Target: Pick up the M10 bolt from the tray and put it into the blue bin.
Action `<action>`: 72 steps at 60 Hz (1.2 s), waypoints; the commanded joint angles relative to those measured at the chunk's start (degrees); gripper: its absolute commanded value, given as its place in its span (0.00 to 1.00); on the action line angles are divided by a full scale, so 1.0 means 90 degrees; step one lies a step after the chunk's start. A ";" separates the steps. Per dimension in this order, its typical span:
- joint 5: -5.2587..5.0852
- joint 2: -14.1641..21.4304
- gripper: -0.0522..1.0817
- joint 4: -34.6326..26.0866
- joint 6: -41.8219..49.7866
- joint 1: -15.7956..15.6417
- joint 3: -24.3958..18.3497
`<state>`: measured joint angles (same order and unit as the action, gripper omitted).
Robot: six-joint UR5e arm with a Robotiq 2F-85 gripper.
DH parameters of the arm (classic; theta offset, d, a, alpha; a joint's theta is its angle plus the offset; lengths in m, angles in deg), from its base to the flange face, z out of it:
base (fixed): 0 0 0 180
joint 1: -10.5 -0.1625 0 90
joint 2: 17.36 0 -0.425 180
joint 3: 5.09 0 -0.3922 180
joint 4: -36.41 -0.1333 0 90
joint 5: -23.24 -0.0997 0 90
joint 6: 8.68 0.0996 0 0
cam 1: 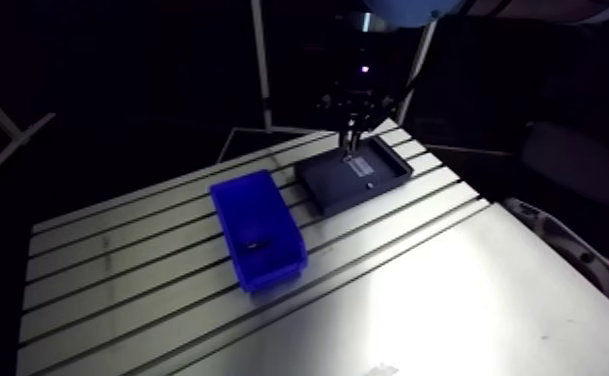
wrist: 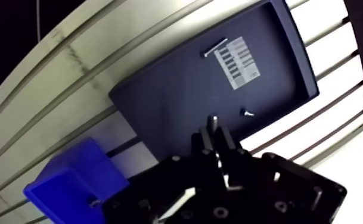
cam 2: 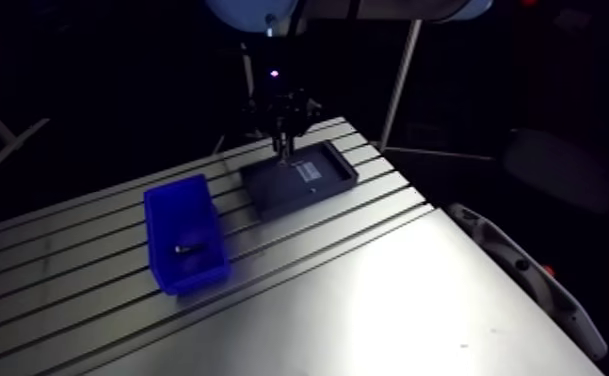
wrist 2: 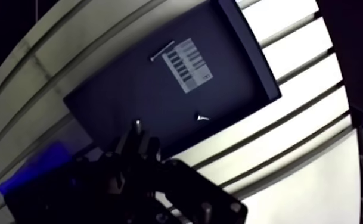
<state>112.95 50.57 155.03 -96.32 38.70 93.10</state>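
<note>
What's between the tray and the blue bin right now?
Nothing: the arm view shows only bare slotted aluminium table between the dark rectangular plastic tray and the blue plastic bin.

The arm (cam 2: 388, 8) reaches in from above with its wrist (cam 1: 358, 55) pointing straight down, and the end effector (wrist: 214, 132) hangs low at its tip, the two dark fingers (wrist: 202, 143) drawn close together and pinching a small silvery bolt (wrist: 214, 121) that pokes out just past their tips.
</note>
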 commanded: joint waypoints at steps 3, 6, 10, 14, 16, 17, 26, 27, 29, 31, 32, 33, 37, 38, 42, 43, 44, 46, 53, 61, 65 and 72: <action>0.0007 0.0587 0.99 -0.0684 -0.1483 -0.0202 -0.0458; 0.0008 0.0590 0.99 -0.0800 -0.1686 -0.0211 -0.0498; 0.0007 0.0599 0.98 -0.0912 -0.2233 -0.0311 -0.0583; 0.0019 0.0600 0.97 -0.0923 -0.2703 -0.0508 -0.0644; 0.0018 0.0617 0.97 -0.0928 -0.2990 -0.0598 -0.0659; 0.0018 0.0617 0.97 -0.0928 -0.2990 -0.0598 -0.0659; -0.0036 0.0804 0.96 -0.0889 -0.4541 -0.0900 -0.0614; -0.0048 0.0838 0.96 -0.0898 -0.4818 -0.0914 -0.0613; -0.0059 0.0860 0.97 -0.0916 -0.5067 -0.0924 -0.0604; -0.0052 0.0863 0.96 -0.0943 -0.5312 -0.0926 -0.0595; -0.0052 0.0863 0.96 -0.0943 -0.5312 -0.0926 -0.0595; -0.0051 0.0872 0.97 -0.0956 -0.5532 -0.0943 -0.0593; -0.0034 0.0874 0.96 -0.0984 -0.6015 -0.1006 -0.0558; -0.0015 0.0874 0.96 -0.0987 -0.6276 -0.1054 -0.0538; 0.0006 0.0874 0.96 -0.1014 -0.6794 -0.1126 -0.0500; 0.0006 0.0874 0.96 -0.1014 -0.6794 -0.1126 -0.0500; -0.0001 0.0882 0.96 -0.1016 -0.7033 -0.1139 -0.0471; 0.0015 0.0883 0.96 -0.1016 -0.7268 -0.1166 -0.0425; 0.0026 0.0946 0.96 -0.1018 -0.7879 -0.1242 -0.0279; 0.0037 0.1067 0.96 -0.1007 -0.8731 -0.1486 -0.0072; 0.0037 0.1123 0.96 -0.0980 -0.9014 -0.1600 0.0006; 0.0055 0.1165 0.96 -0.0967 -0.9616 -0.1876 0.0089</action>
<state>113.25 60.11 146.09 -173.28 25.32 92.16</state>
